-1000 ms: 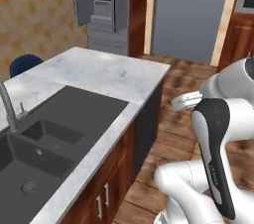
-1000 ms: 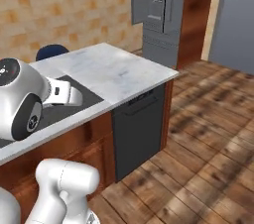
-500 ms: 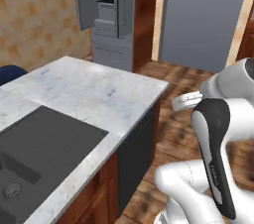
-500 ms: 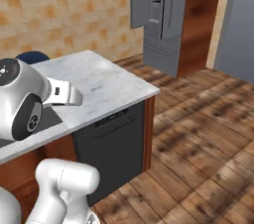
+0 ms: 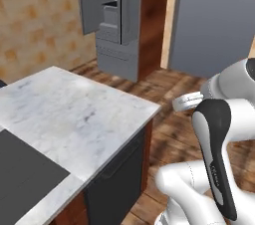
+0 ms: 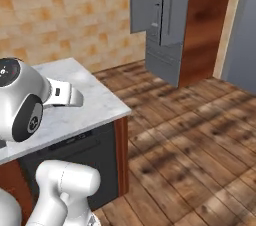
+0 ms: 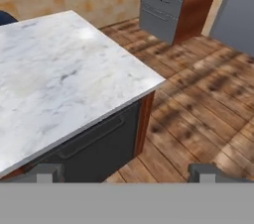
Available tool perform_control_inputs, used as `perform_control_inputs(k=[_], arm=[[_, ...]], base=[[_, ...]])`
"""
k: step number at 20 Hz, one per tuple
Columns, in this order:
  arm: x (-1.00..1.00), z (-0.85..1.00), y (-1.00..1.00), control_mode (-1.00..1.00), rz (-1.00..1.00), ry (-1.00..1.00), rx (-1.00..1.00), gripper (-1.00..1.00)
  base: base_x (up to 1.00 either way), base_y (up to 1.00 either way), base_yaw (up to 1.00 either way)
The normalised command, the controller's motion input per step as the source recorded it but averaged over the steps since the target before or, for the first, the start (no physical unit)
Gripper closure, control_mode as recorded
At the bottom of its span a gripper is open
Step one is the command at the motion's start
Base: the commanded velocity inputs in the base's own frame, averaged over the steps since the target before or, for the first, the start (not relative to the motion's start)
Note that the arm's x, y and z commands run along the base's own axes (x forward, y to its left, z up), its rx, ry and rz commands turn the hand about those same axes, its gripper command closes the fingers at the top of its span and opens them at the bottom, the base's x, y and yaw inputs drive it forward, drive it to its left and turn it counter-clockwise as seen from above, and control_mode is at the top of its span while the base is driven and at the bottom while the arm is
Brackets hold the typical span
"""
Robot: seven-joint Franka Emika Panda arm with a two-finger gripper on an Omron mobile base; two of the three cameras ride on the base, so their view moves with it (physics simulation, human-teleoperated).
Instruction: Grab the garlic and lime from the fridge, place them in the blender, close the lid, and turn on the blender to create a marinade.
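The fingers [image 7: 126, 172] are spread wide apart with nothing between them. Just ahead of them runs the marble bench [image 7: 64, 79], and well beyond it, across the wooden floor [image 7: 208, 99], the grey fridge [image 5: 117, 20] stands with its door ajar.

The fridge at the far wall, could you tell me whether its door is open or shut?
Open: the fridge door is swung out, with white shelves visible on its inner side.

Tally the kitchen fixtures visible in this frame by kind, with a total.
Fridge: 1
Marble counter: 1
Dark appliance front under the counter: 1
Total: 3
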Motion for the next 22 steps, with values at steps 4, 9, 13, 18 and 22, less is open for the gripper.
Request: perform_control_inputs(k=[4, 9, 13, 18, 22], arm=[[0.0, 0.0, 0.0, 1.0, 0.0, 0.0, 0.0, -1.0], [0.0, 0.0, 0.0, 1.0, 0.0, 0.0, 0.0, -1.0], [0.0, 0.0, 0.0, 1.0, 0.0, 0.0, 0.0, -1.0], [0.0, 0.0, 0.0, 1.0, 0.0, 0.0, 0.0, -1.0], [0.0, 0.0, 0.0, 1.0, 0.0, 0.0, 0.0, -1.0]], base=[[0.85, -1.0, 0.24], [0.79, -1.0, 0.26], [0.79, -1.0, 0.26], [0.87, -1.0, 0.27], [0.99, -0.98, 0.3]])
